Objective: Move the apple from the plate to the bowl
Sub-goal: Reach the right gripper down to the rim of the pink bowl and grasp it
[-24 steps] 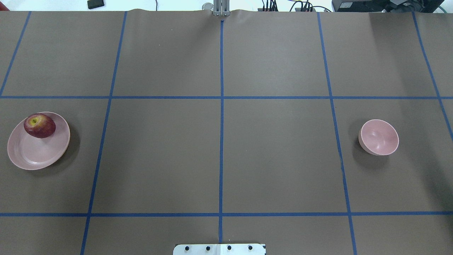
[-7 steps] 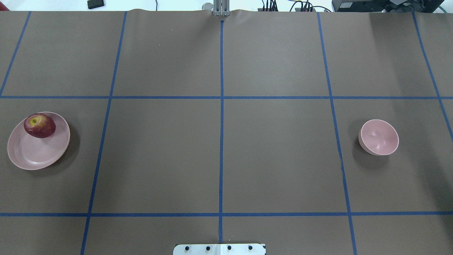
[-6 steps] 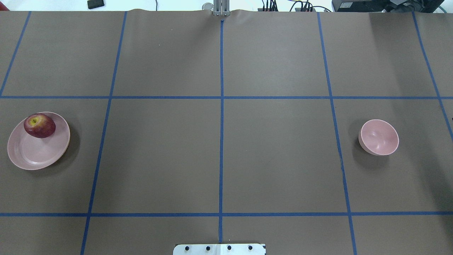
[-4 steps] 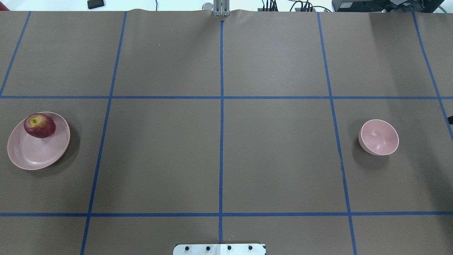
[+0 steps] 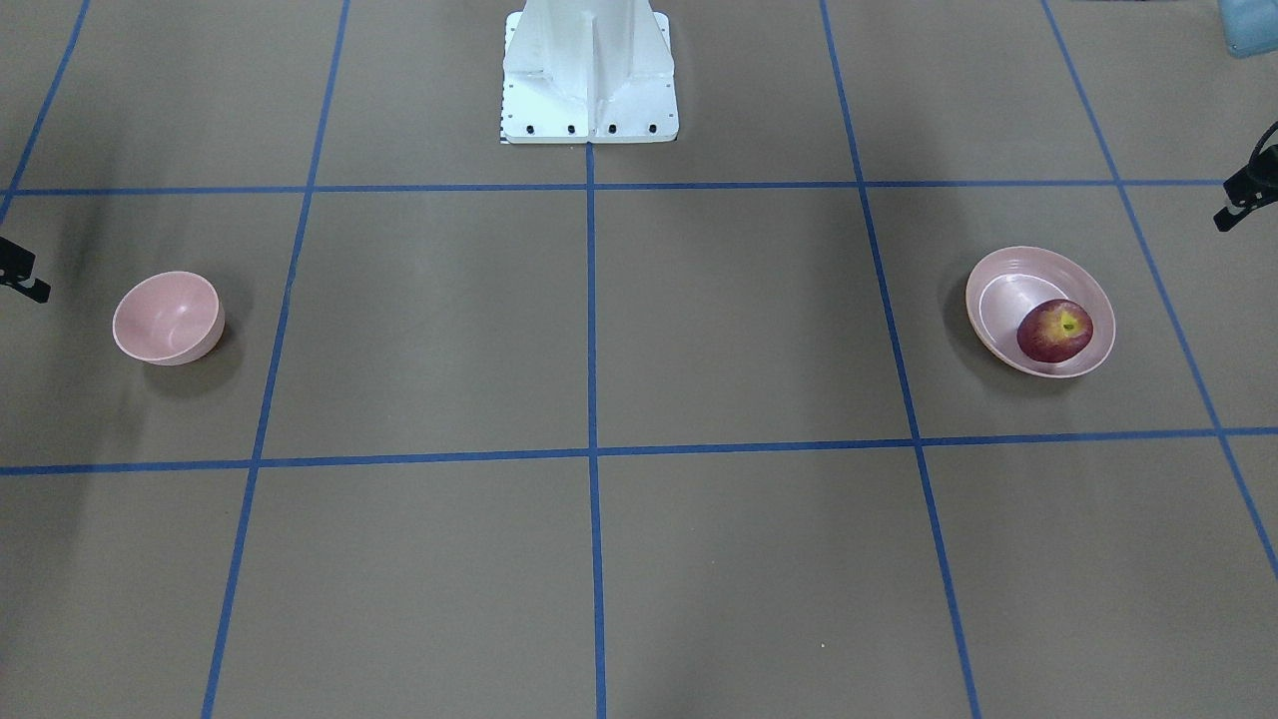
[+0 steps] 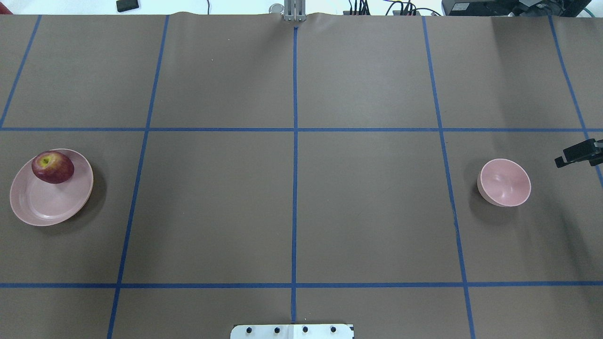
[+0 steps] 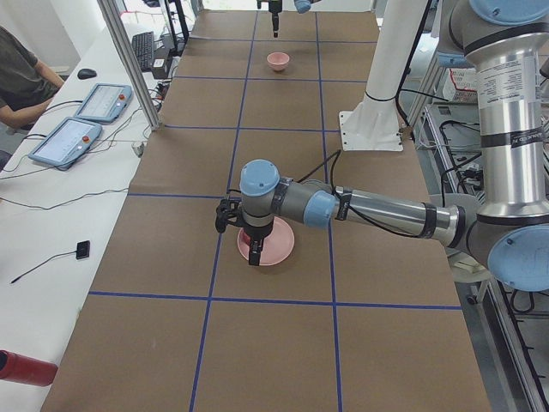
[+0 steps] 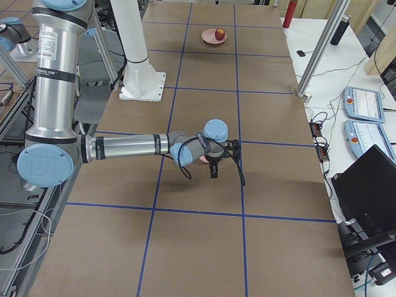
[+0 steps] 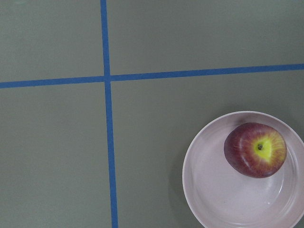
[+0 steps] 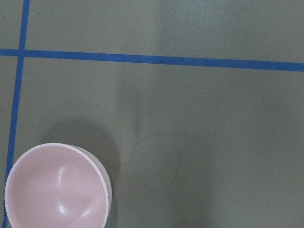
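Observation:
The dark-red apple (image 6: 52, 166) lies at the far rim of the pale-pink plate (image 6: 49, 202) at the table's left; the left wrist view shows the apple (image 9: 255, 149) on the plate (image 9: 213, 190). The small deep pink bowl (image 6: 504, 182) stands empty at the right and also shows in the right wrist view (image 10: 57, 190). My right gripper (image 6: 577, 153) pokes in at the right edge, beside the bowl and above the table. My left gripper (image 7: 238, 245) hovers high near the plate and is out of the overhead view. Both look open and empty.
Brown paper with a blue tape grid covers the table. The robot's white base (image 5: 589, 70) stands at the middle of the near edge. A clamp (image 6: 294, 12) sits at the far edge. Tablets (image 7: 86, 120) and an operator are beside the table.
The tip of my right gripper has come into the overhead view at the right edge, moving left toward the bowl. Apple, plate and bowl have not moved.

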Robot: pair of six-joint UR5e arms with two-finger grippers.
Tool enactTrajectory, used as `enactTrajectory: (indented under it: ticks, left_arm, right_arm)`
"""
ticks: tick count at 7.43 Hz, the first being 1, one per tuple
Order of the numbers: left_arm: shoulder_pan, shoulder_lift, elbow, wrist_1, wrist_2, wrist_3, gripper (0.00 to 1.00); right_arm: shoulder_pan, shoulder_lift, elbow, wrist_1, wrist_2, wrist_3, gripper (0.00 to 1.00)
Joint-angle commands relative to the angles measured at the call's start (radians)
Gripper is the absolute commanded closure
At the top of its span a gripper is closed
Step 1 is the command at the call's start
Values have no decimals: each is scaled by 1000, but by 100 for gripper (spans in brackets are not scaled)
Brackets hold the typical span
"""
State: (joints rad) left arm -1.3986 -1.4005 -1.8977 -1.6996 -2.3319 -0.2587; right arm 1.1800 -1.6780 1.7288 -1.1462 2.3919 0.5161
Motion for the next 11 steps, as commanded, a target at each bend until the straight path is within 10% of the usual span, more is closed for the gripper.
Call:
enactTrajectory:
  ticks: [1,3,6,7,8,11]
  left_arm:
    - [1,0,0,0,0,-2,2]
    - [1,-2,0,0,0,-4,2]
    - [1,-3,0,0,0,-8,2]
    - [1,-9,-1,0,0,-10,2]
    - [1,-12,0,2,0,-10,2]
    - [1,-12,-4,2,-1,-11,2]
  right_arm:
    - [-69,41,-23,5,-10,64,0]
    - [-140,94,-82,16,-16,61,0]
    - [-149,109,-167,112,-19,64,27]
    - [-152,109,-179,131,-14,64,50]
    - [-164,110,-172,137,-11,55,99]
    - [-163,95,-133,135,-5,102,100]
